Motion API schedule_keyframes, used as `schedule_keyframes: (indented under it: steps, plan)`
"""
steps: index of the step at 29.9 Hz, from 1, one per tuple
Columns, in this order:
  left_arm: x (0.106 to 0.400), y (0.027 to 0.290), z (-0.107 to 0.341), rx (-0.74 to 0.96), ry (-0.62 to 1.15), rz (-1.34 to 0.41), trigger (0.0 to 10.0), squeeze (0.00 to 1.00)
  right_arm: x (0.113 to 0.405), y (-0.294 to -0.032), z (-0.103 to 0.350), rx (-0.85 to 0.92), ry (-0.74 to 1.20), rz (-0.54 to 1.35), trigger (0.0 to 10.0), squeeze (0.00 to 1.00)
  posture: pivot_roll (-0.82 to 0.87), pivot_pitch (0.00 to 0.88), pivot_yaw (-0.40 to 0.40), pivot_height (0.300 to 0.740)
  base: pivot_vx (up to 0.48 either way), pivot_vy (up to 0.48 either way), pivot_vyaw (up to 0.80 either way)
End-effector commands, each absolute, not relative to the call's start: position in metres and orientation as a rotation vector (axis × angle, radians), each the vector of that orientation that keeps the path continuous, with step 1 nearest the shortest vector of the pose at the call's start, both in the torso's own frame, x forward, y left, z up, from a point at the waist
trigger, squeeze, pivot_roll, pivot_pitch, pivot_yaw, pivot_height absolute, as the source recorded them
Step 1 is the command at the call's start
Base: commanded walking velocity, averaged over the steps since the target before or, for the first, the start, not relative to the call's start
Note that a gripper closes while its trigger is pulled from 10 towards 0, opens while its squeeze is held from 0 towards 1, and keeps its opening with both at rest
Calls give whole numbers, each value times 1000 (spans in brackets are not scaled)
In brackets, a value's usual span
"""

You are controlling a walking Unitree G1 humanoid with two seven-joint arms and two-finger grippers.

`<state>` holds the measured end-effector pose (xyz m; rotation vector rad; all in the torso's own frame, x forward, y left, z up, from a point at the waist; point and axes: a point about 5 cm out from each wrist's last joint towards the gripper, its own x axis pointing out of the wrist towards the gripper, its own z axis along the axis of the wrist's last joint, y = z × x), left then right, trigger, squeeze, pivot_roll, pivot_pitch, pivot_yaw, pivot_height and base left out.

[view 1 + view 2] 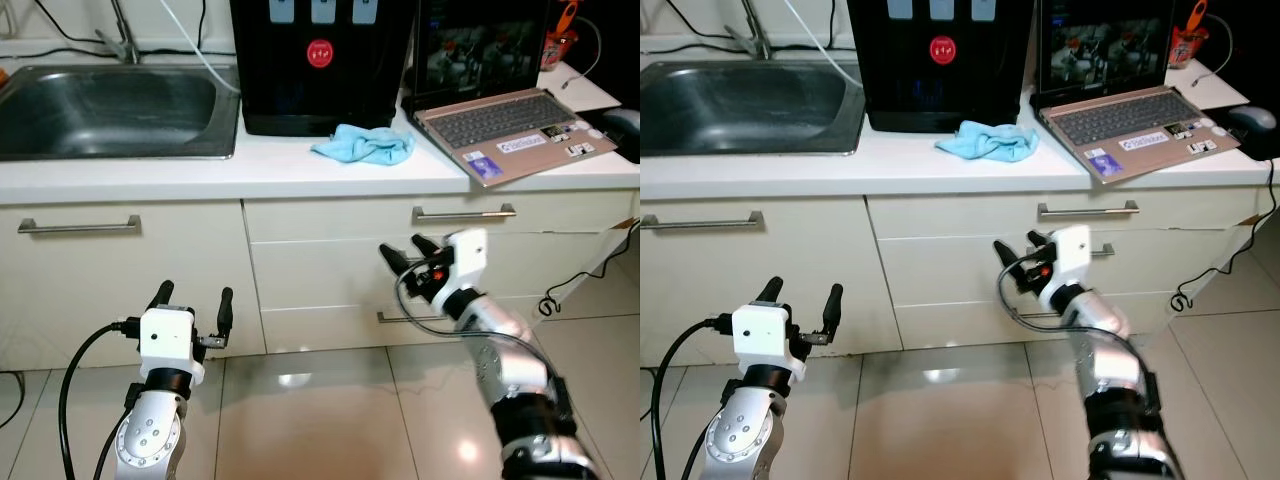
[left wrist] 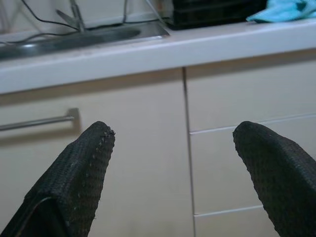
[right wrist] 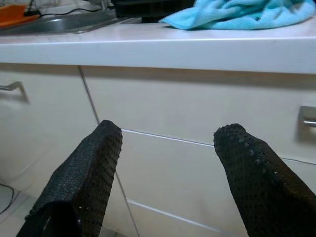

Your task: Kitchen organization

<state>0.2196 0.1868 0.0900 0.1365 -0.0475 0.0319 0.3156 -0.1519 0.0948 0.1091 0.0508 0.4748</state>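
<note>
A crumpled light blue cloth (image 1: 365,146) lies on the white counter (image 1: 300,165) in front of a black water dispenser (image 1: 318,62). My right gripper (image 1: 406,254) is open and held in front of the drawers below the counter, under the cloth. Through its wrist camera the cloth (image 3: 242,14) lies above the fingertips (image 3: 106,136). My left gripper (image 1: 192,296) stands open lower down, before the cabinet door under the sink (image 1: 110,108), holding nothing.
An open laptop (image 1: 500,100) sits on the counter at the right, with a mouse (image 1: 625,122) beyond it. Drawer handles (image 1: 463,212) and a cabinet handle (image 1: 78,226) project from the fronts. A cable (image 1: 585,270) hangs at the right. Glossy tile floor (image 1: 330,410) lies below.
</note>
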Motion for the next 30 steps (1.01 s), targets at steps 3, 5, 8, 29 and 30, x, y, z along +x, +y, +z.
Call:
schedule_keyframes:
  steps: [3, 5, 8, 29, 30]
  plan:
    - [216, 187, 99, 143, -52, 55, 10000, 0, 314, -155, 114, -22, -6, 434, 10000, 0, -12, 24, 10, 740, 0, 0, 0]
    - [214, 188, 103, 136, -57, 66, 10000, 0, 305, -153, 113, 96, 64, 549, 10000, 0, -15, 23, 5, 740, 0, 0, 0]
    - [212, 187, 106, 113, -56, 58, 10000, 0, 302, -155, 117, 202, 58, 565, 10000, 0, -15, 24, 3, 740, 0, 0, 0]
    - [224, 183, 108, 98, 15, 61, 10000, 0, 303, -179, 131, 177, -30, 125, 10000, 0, -42, 22, 33, 740, 0, 0, 0]
    - [225, 182, 108, 91, 18, 56, 10000, 0, 301, -179, 129, 229, -28, 117, 10000, 0, -42, 22, 33, 740, 0, 0, 0]
